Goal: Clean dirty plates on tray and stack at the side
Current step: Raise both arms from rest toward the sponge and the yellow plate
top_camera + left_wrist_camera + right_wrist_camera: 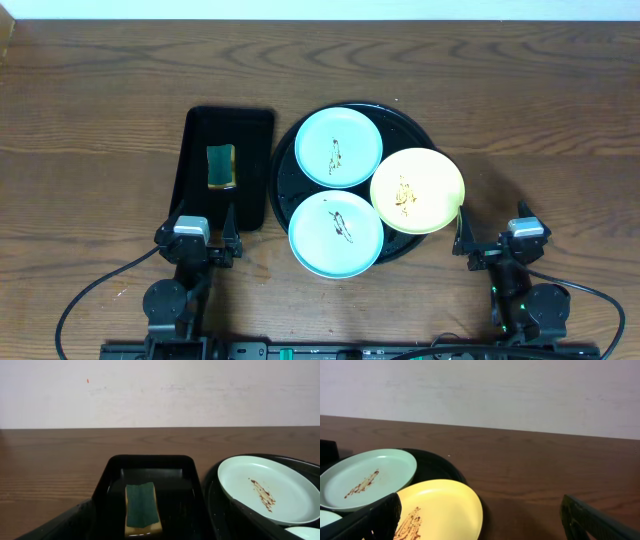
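The round black tray (412, 120) holds three plates, each with brown smears: a blue-green plate (338, 147) at the back, a blue-green plate (336, 233) at the front overhanging the rim, and a yellow plate (417, 190) at the right overhanging the rim. My left gripper (199, 241) is open and empty, near the front of the rectangular tray. My right gripper (500, 242) is open and empty, just right of the yellow plate. The right wrist view shows the yellow plate (445, 505) close in front of the open jaws (481, 510). The left wrist jaws (162, 510) are open.
A smaller rectangular black tray (250, 130) lies left of the round tray and holds a sponge (221, 166) with a green top. The sponge (141, 507) lies straight ahead in the left wrist view. Bare brown wooden table (540, 120) surrounds both trays.
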`<state>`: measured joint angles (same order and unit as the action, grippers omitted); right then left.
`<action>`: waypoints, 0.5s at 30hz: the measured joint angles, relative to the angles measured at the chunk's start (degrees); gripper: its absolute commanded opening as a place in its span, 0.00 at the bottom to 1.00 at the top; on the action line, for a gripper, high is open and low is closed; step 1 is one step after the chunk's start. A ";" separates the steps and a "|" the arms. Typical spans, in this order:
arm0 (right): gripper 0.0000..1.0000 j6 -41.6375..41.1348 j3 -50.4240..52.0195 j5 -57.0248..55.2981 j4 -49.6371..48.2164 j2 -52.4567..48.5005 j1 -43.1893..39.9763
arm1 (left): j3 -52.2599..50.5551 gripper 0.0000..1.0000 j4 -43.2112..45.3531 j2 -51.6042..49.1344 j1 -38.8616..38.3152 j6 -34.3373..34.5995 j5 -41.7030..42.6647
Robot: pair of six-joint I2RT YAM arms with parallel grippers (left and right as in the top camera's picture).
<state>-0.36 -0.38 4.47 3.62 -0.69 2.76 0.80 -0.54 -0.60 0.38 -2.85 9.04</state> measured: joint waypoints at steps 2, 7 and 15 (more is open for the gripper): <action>0.99 0.00 0.00 -0.02 -0.35 0.00 0.00 | 0.00 0.82 0.13 0.00 0.00 0.00 0.00; 0.99 -0.02 0.00 -0.22 0.11 0.00 0.00 | 0.00 0.82 -0.09 -0.02 0.00 1.20 -0.09; 0.99 -3.10 -0.02 -5.57 0.61 -1.29 0.00 | 1.84 0.82 -4.50 -2.80 0.00 4.83 -3.04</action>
<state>-3.46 -0.40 -1.10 4.23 -1.98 2.76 2.63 -5.04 -3.40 0.38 1.98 6.00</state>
